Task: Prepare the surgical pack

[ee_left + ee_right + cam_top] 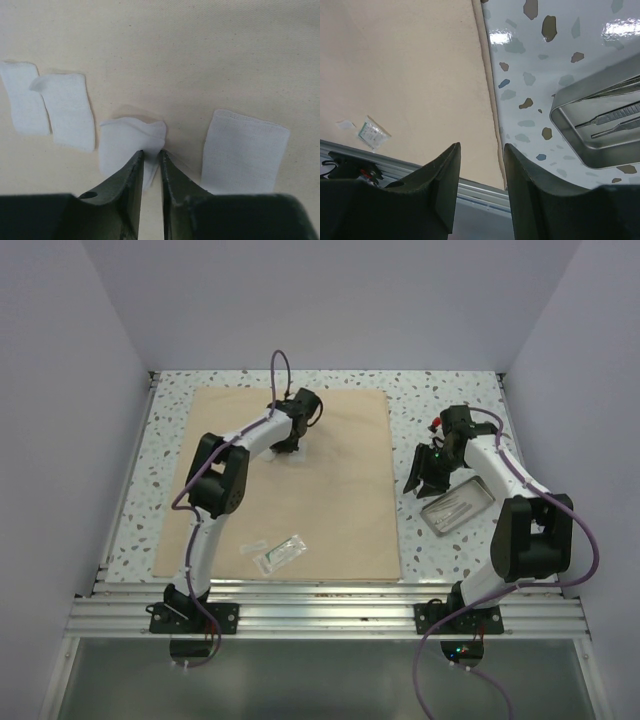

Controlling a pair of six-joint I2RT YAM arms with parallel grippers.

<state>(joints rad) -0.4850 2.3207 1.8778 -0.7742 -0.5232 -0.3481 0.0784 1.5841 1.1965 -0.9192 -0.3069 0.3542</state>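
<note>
a clear pouch [282,552] lies near the front edge of the surgical pack [335,490], spread flat on the bench [440,400]. the right tool [424,483] hangs with jaws apart beside the metal tray [457,510]. farther back, the left tool [151,152] pinches a crumpled gauze square [125,142] on the pack.

Robot lab work cell, set up for a bench trial.
Two arms [215,480] bolted to an aluminium rail [330,615] at a speckled table [450,390], boxed in by plain walls [60,390]; cloth [330,490], gauze [67,110] and instrument tray [572,145] laid out.
</note>
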